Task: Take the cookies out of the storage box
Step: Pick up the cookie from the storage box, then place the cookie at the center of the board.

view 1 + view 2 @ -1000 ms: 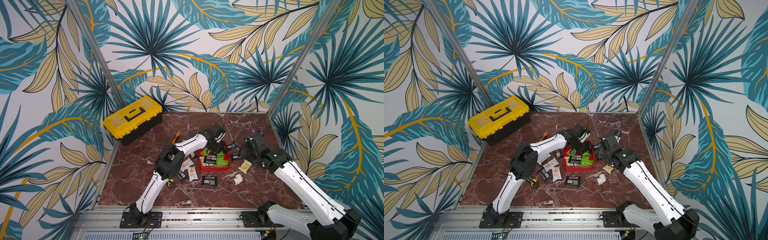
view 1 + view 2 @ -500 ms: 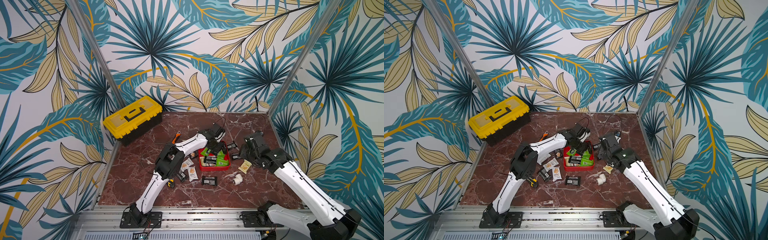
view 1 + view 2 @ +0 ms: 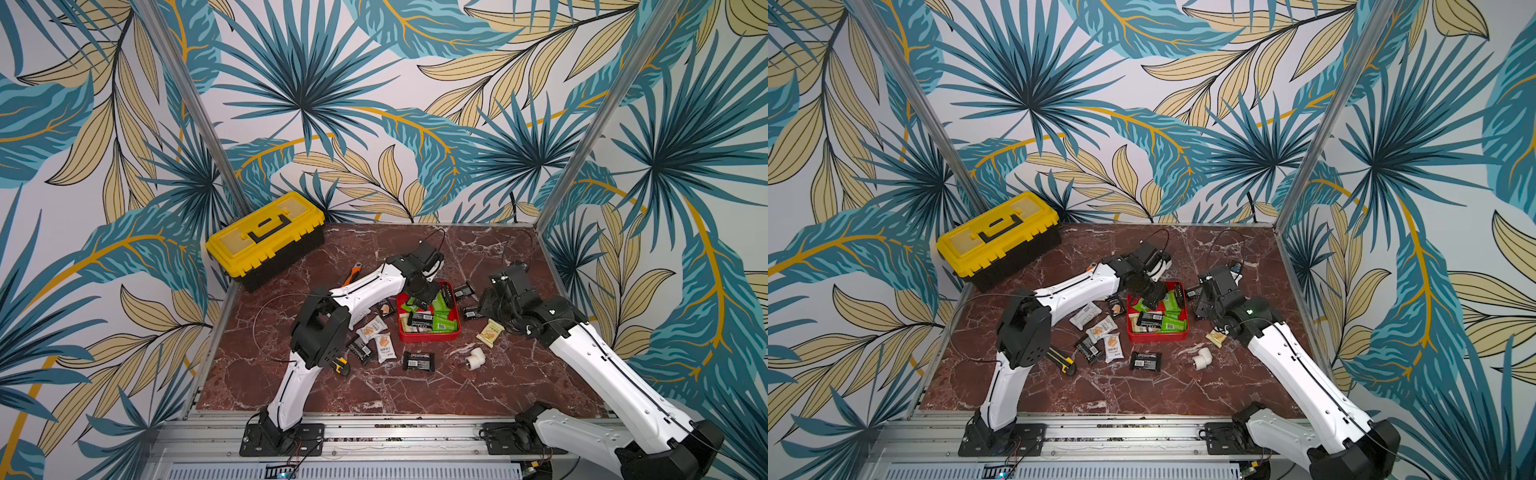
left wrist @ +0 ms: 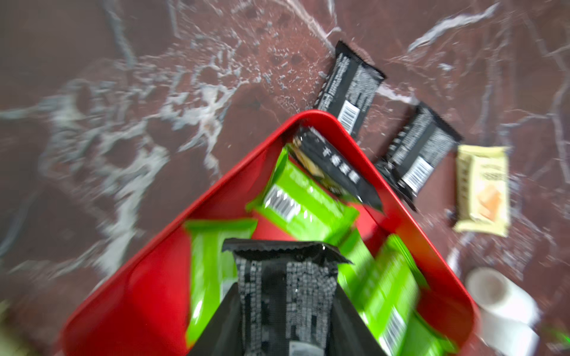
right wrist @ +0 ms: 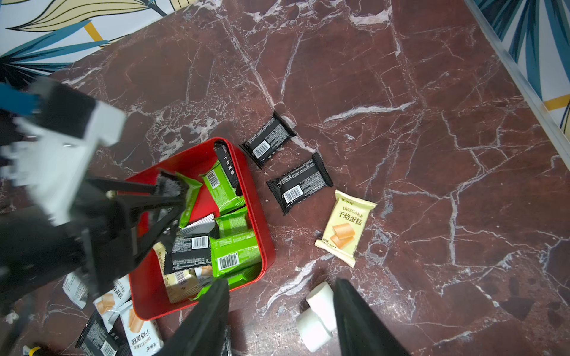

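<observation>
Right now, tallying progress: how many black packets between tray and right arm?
2: one black packet at the red tray's far corner, another beside the cream packet. None seem hidden.

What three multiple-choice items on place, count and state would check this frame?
1. Where is the cream packet relative to the red tray? A inside it; B on the table outside it; C leaning on its rim.
2. On the cream packet's side of the tray, how many black packets lie on the table? A none; B two; C six.
3. What does the left claw hold? A nothing; B a green packet; C a black packet.
Key: B, marble shows all around it; B, both lie flat near it in the right wrist view; C, the left wrist view shows it pinched in the claw.
</observation>
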Robot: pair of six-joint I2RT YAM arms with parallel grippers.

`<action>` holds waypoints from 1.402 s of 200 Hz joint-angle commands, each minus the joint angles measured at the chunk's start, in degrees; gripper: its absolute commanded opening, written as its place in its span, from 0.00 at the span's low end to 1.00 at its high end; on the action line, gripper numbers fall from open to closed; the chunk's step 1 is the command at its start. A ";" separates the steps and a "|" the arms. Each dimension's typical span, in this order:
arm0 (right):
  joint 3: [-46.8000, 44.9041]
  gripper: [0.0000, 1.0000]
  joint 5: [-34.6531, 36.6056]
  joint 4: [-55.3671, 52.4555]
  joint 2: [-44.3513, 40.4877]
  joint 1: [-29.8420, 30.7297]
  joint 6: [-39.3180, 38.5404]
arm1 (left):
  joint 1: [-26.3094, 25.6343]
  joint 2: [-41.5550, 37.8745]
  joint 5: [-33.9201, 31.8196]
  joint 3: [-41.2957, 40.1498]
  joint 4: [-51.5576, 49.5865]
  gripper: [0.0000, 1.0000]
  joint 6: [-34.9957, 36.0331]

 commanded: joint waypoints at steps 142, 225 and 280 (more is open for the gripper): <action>5.23 0.58 -9.31 3.90 11.19 -0.07 -3.84 | 18.50 -40.28 -12.16 -50.76 1.10 0.42 -19.12; 5.72 0.58 -10.59 3.90 11.72 -0.11 -4.17 | 22.58 -30.58 -12.45 -53.18 10.08 0.44 -17.57; 5.53 0.58 -11.04 3.99 11.68 -0.05 -3.94 | 22.66 -27.09 -15.19 -53.07 10.92 0.54 -18.57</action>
